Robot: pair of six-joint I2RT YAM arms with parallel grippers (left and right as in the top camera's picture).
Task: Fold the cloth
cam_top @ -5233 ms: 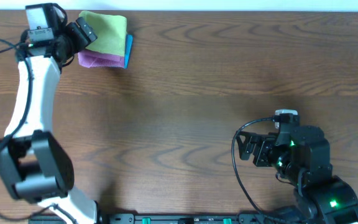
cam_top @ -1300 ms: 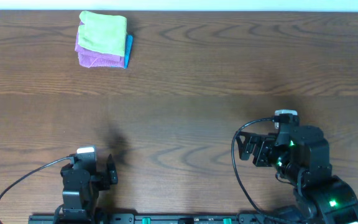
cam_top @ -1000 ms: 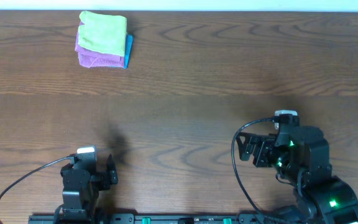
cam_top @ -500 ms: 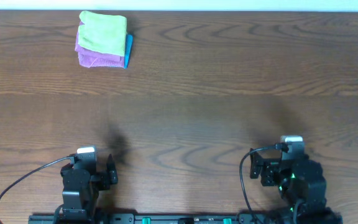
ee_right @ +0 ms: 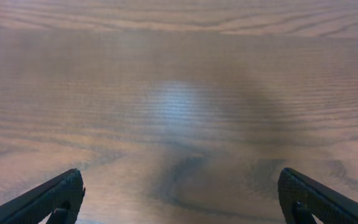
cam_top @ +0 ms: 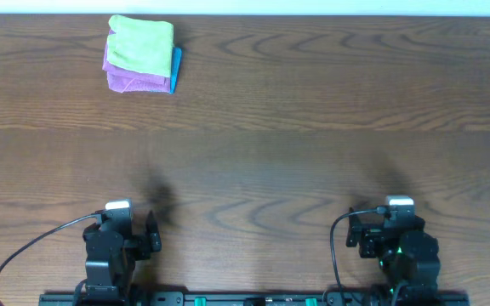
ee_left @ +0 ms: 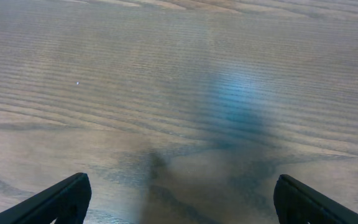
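The lime-green cloth [cam_top: 141, 42] lies folded at the far left of the table, on top of a stack. My left gripper [cam_top: 153, 235] is far from it at the near left edge, open and empty. In the left wrist view its fingertips [ee_left: 61, 198] stand wide apart over bare wood. My right gripper [cam_top: 356, 235] is at the near right edge, open and empty. In the right wrist view its fingertips [ee_right: 58, 196] stand wide apart over bare wood. Neither wrist view shows the cloth.
Under the green cloth lie a folded purple cloth [cam_top: 130, 80] and a blue cloth [cam_top: 175, 70], whose edge shows on the right side. The wooden table [cam_top: 313, 110] runs the whole view. Black cables loop beside both arm bases at the near edge.
The left arm let go of the cloth stack and drew back to the near left edge. In the last second the right arm drew back toward the near right edge.
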